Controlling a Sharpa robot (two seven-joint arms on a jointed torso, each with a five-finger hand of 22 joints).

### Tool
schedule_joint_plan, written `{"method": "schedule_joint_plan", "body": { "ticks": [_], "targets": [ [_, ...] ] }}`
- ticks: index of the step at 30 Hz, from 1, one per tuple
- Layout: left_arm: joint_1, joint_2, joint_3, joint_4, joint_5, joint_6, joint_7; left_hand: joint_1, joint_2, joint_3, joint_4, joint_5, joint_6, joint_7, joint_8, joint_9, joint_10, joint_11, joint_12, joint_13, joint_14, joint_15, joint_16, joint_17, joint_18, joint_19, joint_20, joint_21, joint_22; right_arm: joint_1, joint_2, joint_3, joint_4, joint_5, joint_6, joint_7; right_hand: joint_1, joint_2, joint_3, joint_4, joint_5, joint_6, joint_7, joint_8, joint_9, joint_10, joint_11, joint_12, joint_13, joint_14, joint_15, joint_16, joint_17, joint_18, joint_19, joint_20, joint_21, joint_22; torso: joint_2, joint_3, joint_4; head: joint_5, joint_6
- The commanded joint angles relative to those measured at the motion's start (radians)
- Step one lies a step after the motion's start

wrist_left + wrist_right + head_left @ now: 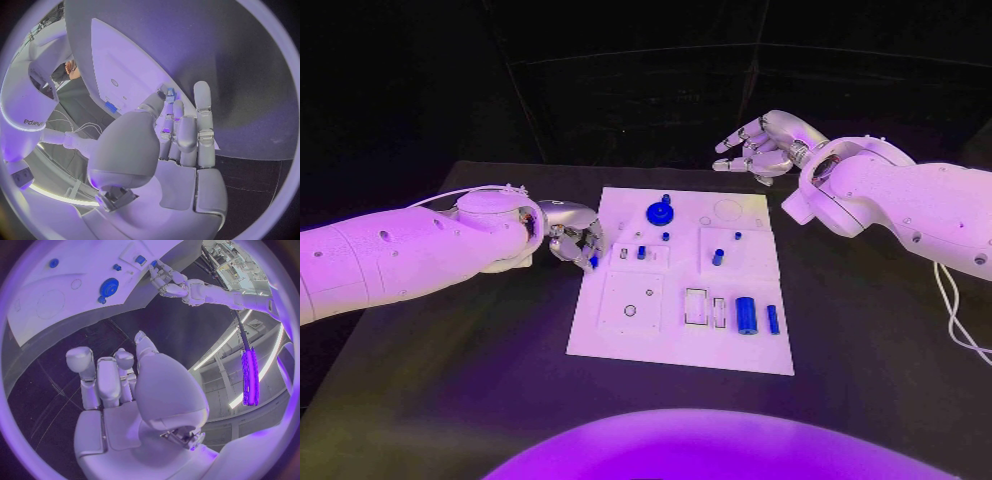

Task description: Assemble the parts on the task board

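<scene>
Blue parts (746,314) lie on the white task board (625,340), centre frame; left hand (574,240) pinches a small blue part (594,261) at its left edge; right hand (762,148), upper right, fingers apart.

Task board (678,340) lies centred on table (444,380).

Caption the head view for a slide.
Left robot hand pinches a small blue part at the task board edge; right robot hand hovers open beyond it.

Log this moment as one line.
left hand: pinching small blue part at task board edge | right hand: open, beyond board
</scene>
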Motion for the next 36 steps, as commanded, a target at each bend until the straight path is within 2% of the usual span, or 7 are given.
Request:
{"method": "schedule_joint_plan", "body": {
  "ticks": [1, 7, 10, 14, 20, 28, 36],
  "targets": [
    [-0.001, 0.001, -0.002, -0.003, -0.007, 0.016, -0.022, 0.008, -0.001, 0.003, -0.003, 0.000, 0.009, -0.001, -0.007, -0.003, -0.001, -0.007, -0.002, -0.003, 0.002, -0.004, 0.004, 0.000, 0.003, 0.006, -0.003, 0.004, 0.002, 0.002, 0.001, 0.001, 0.001, 0.002, 0.006, 0.008, -0.001, 0.008, -0.006, -0.001, 0.003, -0.008, 0.001, 0.007, -0.001, 0.000, 0.000, 0.001, 0.001, 0.011, -0.006, -0.003, 0.001, 0.007, 0.007, -0.003, -0.002, 0.001, -0.001, 0.0002, 0.0010, 0.000, 0.000],
    [-0.003, 0.004, -0.002, -0.008, -0.007, -0.004, -0.027, 0.015, -0.013, -0.003, -0.013, 0.000, 0.018, 0.000, -0.016, -0.011, 0.008, -0.007, 0.008, -0.004, 0.029, -0.004, 0.038, 0.040, 0.003, 0.012, -0.004, 0.013, 0.010, 0.002, 0.001, 0.001, 0.000, 0.002, 0.007, 0.008, -0.001, 0.008, -0.006, -0.001, 0.003, -0.008, 0.001, 0.007, -0.001, 0.000, 0.000, 0.001, 0.001, 0.011, -0.006, -0.003, 0.001, 0.007, 0.007, -0.003, -0.002, 0.001, 0.000, -0.0003, 0.0010, 0.001, 0.000],
    [-0.009, 0.006, -0.002, -0.011, -0.007, -0.026, -0.024, 0.023, -0.015, -0.006, -0.020, 0.001, 0.030, -0.001, -0.014, -0.013, 0.017, -0.008, 0.023, -0.001, 0.051, -0.006, 0.064, 0.073, 0.003, 0.020, -0.005, 0.024, 0.019, 0.002, 0.001, 0.001, 0.000, 0.002, 0.007, 0.008, -0.001, 0.008, -0.006, -0.001, 0.003, -0.008, 0.001, 0.007, -0.001, 0.000, 0.000, 0.001, 0.001, 0.011, -0.006, -0.003, 0.001, 0.007, 0.007, -0.003, -0.002, 0.001, -0.001, 0.0000, 0.0007, 0.003, 0.000],
    [-0.017, 0.008, -0.002, -0.014, -0.007, -0.047, -0.019, 0.030, -0.013, -0.010, -0.026, 0.001, 0.048, -0.004, -0.001, -0.009, 0.023, -0.010, 0.041, 0.003, 0.077, -0.008, 0.097, 0.113, -0.006, 0.047, -0.008, 0.079, 0.075, 0.002, 0.001, 0.001, 0.000, 0.002, 0.007, 0.008, -0.001, 0.008, -0.006, -0.001, 0.003, -0.008, 0.001, 0.007, -0.001, 0.000, 0.000, 0.001, 0.001, 0.011, -0.006, -0.003, 0.001, 0.007, 0.007, -0.003, -0.002, 0.001, -0.001, -0.0003, 0.0010, 0.002, 0.000],
    [-0.025, 0.010, -0.002, -0.019, -0.007, -0.059, -0.016, 0.035, -0.010, -0.013, -0.031, 0.001, 0.057, -0.007, 0.009, -0.006, 0.025, -0.012, 0.052, 0.004, 0.095, -0.010, 0.119, 0.142, -0.013, 0.065, -0.010, 0.123, 0.120, 0.002, 0.000, 0.001, 0.001, 0.002, 0.007, 0.007, 0.001, 0.011, -0.007, 0.000, 0.004, -0.007, 0.001, 0.007, -0.001, 0.002, 0.000, 0.005, 0.004, 0.012, -0.007, -0.002, 0.004, 0.007, 0.008, -0.003, -0.003, 0.001, 0.000, -0.0001, 0.0007, 0.003, -0.001],
    [-0.030, 0.010, -0.002, -0.018, -0.007, -0.065, -0.007, 0.047, 0.005, -0.013, -0.038, 0.001, 0.098, -0.019, 0.044, 0.008, 0.040, -0.021, 0.069, 0.004, 0.140, -0.017, 0.170, 0.219, -0.029, 0.109, -0.015, 0.225, 0.225, 0.002, -0.001, 0.001, 0.002, 0.002, 0.007, 0.007, 0.001, 0.011, -0.007, 0.000, 0.004, -0.007, 0.001, 0.007, -0.001, 0.002, 0.000, 0.005, 0.004, 0.012, -0.007, -0.002, 0.004, 0.007, 0.008, -0.003, -0.003, 0.001, -0.001, 0.0002, 0.0006, 0.003, 0.000],
    [-0.031, 0.003, -0.002, -0.007, -0.007, -0.113, 0.040, 0.073, 0.031, 0.008, -0.062, 0.000, 0.160, -0.036, 0.086, 0.027, 0.092, -0.042, 0.099, 0.008, 0.198, -0.037, 0.231, 0.324, -0.056, 0.176, -0.032, 0.377, 0.383, 0.001, -0.002, 0.001, 0.002, 0.002, 0.007, 0.008, 0.001, 0.011, -0.007, 0.000, 0.004, -0.007, 0.001, 0.007, -0.001, 0.002, 0.000, 0.005, 0.004, 0.012, -0.007, -0.002, 0.004, 0.007, 0.008, -0.003, -0.003, 0.001, 0.000, 0.0001, 0.0011, 0.003, 0.000]
  ]
}}
